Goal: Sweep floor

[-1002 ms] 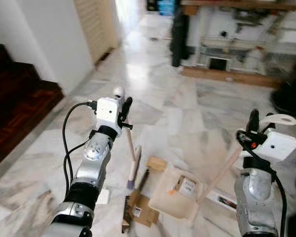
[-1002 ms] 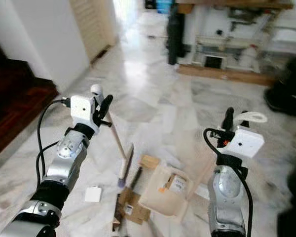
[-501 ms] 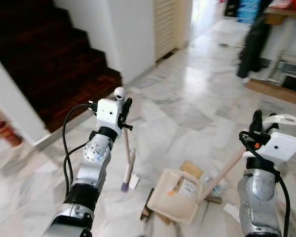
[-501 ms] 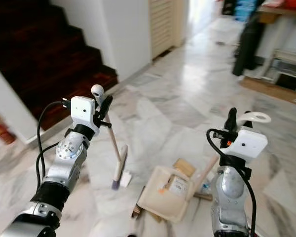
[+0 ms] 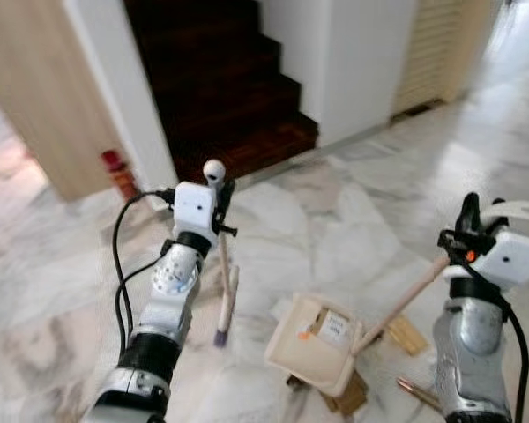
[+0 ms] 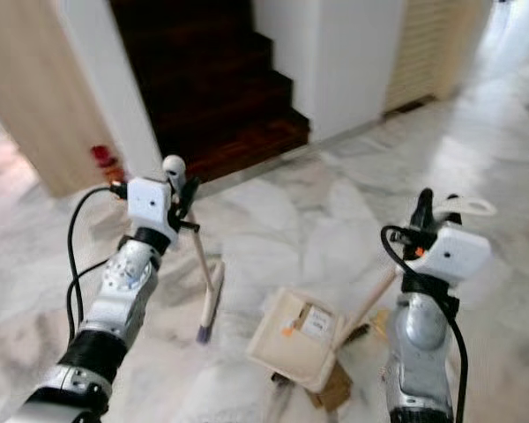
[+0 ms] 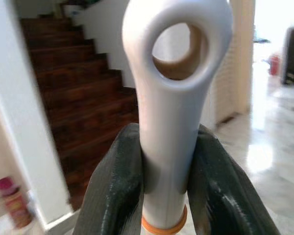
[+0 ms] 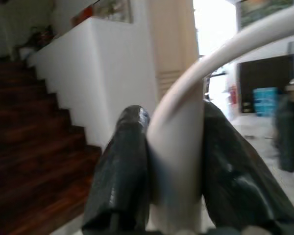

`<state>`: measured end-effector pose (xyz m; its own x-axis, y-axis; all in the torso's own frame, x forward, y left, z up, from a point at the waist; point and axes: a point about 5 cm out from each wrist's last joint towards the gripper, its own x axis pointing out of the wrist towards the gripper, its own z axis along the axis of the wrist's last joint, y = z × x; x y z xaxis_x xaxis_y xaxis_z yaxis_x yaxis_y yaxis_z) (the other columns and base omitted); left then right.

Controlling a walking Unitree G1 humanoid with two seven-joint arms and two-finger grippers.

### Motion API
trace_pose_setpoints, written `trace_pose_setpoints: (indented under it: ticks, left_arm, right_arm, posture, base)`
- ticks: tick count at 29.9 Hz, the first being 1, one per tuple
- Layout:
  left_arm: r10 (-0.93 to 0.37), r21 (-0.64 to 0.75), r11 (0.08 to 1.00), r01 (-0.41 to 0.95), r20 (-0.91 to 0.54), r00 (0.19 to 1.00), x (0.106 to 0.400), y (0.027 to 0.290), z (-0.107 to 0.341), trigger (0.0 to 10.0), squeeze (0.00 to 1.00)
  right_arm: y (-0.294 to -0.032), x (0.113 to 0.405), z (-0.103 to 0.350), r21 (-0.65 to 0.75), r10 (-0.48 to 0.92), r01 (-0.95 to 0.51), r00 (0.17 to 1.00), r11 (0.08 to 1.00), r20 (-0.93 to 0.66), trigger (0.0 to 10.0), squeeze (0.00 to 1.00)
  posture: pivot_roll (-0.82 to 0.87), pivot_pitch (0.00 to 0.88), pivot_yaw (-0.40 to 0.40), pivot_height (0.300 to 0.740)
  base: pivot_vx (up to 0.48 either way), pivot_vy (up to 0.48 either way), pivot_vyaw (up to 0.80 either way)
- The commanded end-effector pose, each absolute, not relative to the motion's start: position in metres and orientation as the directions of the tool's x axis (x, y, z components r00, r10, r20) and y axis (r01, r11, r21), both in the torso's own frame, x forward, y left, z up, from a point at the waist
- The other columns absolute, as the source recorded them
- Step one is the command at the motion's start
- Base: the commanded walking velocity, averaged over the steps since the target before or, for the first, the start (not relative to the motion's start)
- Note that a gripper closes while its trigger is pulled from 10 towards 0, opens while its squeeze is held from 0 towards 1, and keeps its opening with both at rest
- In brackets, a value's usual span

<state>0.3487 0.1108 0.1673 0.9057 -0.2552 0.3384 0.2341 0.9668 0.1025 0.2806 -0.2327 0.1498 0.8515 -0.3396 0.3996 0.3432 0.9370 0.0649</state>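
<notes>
Dark stairs (image 5: 220, 79) now ahead, camera turned; left gripper (image 7: 166, 181) still pinching broom (image 5: 222, 291), right gripper (image 8: 174, 171) dustpan (image 5: 322, 339) handle.

Two silver, jointed arms end in white box-shaped wrist housings; the left gripper (image 5: 222, 196) and right gripper (image 5: 470, 214) have long black fingers. Black cables loop along both forearms, above black elbow collars.

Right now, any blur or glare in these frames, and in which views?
Eye views: soft motion blur, window glare on the marble floor at far right. Left wrist view: broom handle sharp, stairs behind blurred. Right wrist view: blown-out doorway, dustpan handle soft.
</notes>
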Motion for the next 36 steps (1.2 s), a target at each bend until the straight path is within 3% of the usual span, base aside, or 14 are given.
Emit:
trace_pose_setpoints:
  ticks: [1, 21, 36]
  left_arm:
    - [-0.240, 0.122, 0.970, 0.209, 0.381, 0.893, 0.3489, 0.1185, 0.1759, 10.0, 0.00]
    - [-0.221, 0.125, 0.974, 0.187, 0.376, 0.900, 0.3474, 0.1228, 0.1768, 10.0, 0.00]
    - [-0.210, 0.100, 0.977, 0.186, 0.367, 0.906, 0.3458, 0.1225, 0.1767, 10.0, 0.00]
  right_arm:
    - [-0.2258, 0.2834, 0.1603, 0.071, -0.314, 0.316, 0.840, 0.946, 0.443, 10.0, 0.00]
    - [-0.2232, 0.2841, 0.1606, 0.075, -0.302, 0.300, 0.850, 0.951, 0.431, 10.0, 0.00]
    - [-0.2221, 0.2875, 0.1623, 0.097, -0.301, 0.287, 0.857, 0.953, 0.418, 10.0, 0.00]
  posture:
    - [0.04, 0.000, 0.014, 0.740]
    - [0.05, 0.000, 0.011, 0.740]
    - [0.06, 0.054, 0.017, 0.740]
  base:
    - [0.000, 0.000, 0.80]
    - [0.000, 0.000, 0.78]
    - [0.000, 0.061, 0.00]
